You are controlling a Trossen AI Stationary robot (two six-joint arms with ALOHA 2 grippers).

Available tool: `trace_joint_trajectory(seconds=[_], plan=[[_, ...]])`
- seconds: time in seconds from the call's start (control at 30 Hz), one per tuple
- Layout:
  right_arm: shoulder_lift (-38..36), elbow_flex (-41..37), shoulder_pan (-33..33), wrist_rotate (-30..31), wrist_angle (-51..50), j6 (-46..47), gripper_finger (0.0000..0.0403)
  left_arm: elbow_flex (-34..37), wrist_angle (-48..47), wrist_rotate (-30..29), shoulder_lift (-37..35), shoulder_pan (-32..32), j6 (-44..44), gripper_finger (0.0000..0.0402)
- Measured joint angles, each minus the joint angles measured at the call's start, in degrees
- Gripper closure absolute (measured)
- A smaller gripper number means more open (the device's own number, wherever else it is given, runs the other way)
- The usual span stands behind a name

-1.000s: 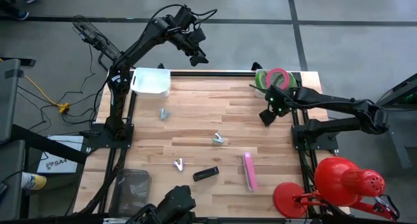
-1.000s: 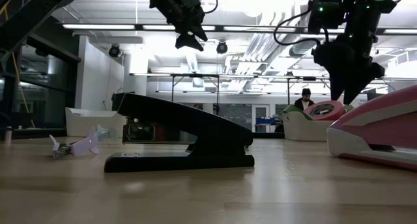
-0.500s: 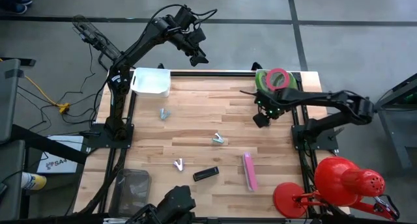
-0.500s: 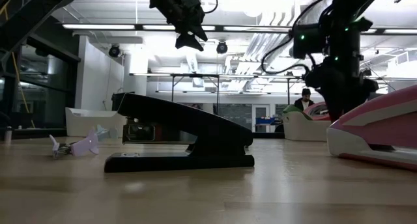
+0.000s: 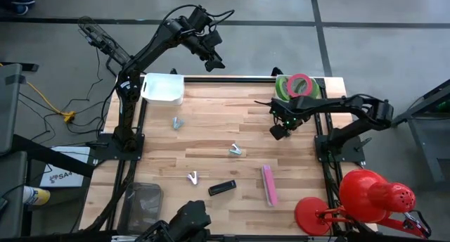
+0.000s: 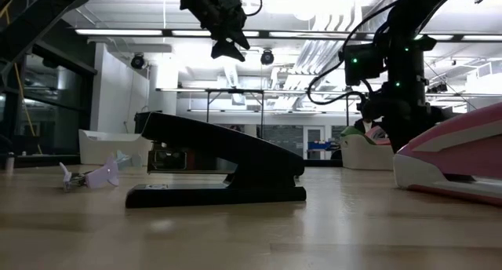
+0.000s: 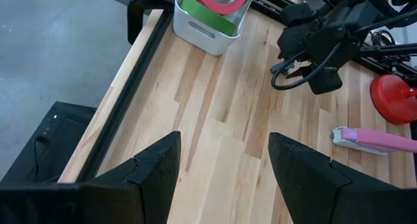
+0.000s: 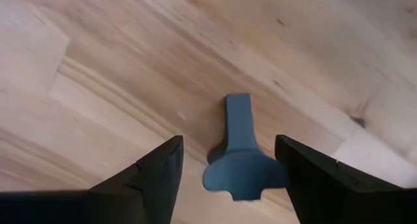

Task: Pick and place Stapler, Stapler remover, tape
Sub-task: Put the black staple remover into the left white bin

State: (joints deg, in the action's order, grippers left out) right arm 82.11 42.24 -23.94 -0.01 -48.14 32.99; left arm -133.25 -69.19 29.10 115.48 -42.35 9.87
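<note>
High view: we saw right gripper [image 5: 279, 131] low over a staple remover, fingers spread, empty, near tape bin [image 5: 304, 93]; left gripper [image 5: 213, 59] parked above table's far edge, fingers apart.

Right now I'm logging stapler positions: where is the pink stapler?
In the high view the pink stapler lies near the table's front edge, right of centre, beside the black stapler and left of the red lamp base.

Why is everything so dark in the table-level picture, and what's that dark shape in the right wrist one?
Low view: bright ceiling lights behind leave the black stapler backlit. Right wrist view: probably a staple remover on the table.
</note>
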Motion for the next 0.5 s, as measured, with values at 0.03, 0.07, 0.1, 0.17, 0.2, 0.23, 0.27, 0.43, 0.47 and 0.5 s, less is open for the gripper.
trace_joint_trajectory(seconds=[0.03, 0.07, 0.1, 0.17, 0.2, 0.23, 0.27, 0.43, 0.47, 0.5], plan=[[0.0, 0.0, 0.0, -0.14, -0.48, -0.14, 0.018, -0.01, 0.0, 0.0, 0.0, 0.0, 0.0, 0.0173], [0.0, 0.0, 0.0, -0.18, -0.94, -0.51, 0.0188, 0.0, 0.0, 0.0, 0.0, 0.0, 0.0, 0.0173], [0.0, 0.0, 0.0, -0.12, -1.13, -1.01, 0.0196, 0.0, 0.0, 0.0, 0.0, 0.0, 0.0, 0.0173], [0.0, -0.02, 0.0, 0.52, -1.12, -1.87, 0.0211, 0.0, 0.0, 0.0, 0.0, 0.0, 0.0, 0.0173], [0.0, -0.02, 0.0, 0.55, -1.09, -2.14, 0.0219, -0.02, 0.0, -0.02, 0.0, 0.0, 0.0, 0.0173], [0.0, -0.02, -0.01, 0.58, -1.09, -2.32, 0.0227, 0.0, -0.01, -0.01, 0.0, 0.0, 0.01, 0.0173], [0.0, -0.02, -0.02, 0.57, -1.09, -2.45, 0.0234, 0.0, 0.0, 0.0, 0.0, 0.0, 0.02, 0.0173], [0.0, 0.0, 0.0, 0.61, -1.07, -3.18, 0.0253, 0.0, 0.0, -0.02, 0.0, 0.0, 0.04, 0.0173], [0.0, 0.0, 0.0, 0.62, -1.07, -3.32, 0.0253, 0.0, 0.0, -0.02, 0.0, 0.0, 0.04, 0.0173], [0.0, 0.0, -0.01, 0.63, -1.07, -3.41, 0.0253, 0.0, 0.0, -0.02, 0.0, 0.0, 0.04, 0.0173]])
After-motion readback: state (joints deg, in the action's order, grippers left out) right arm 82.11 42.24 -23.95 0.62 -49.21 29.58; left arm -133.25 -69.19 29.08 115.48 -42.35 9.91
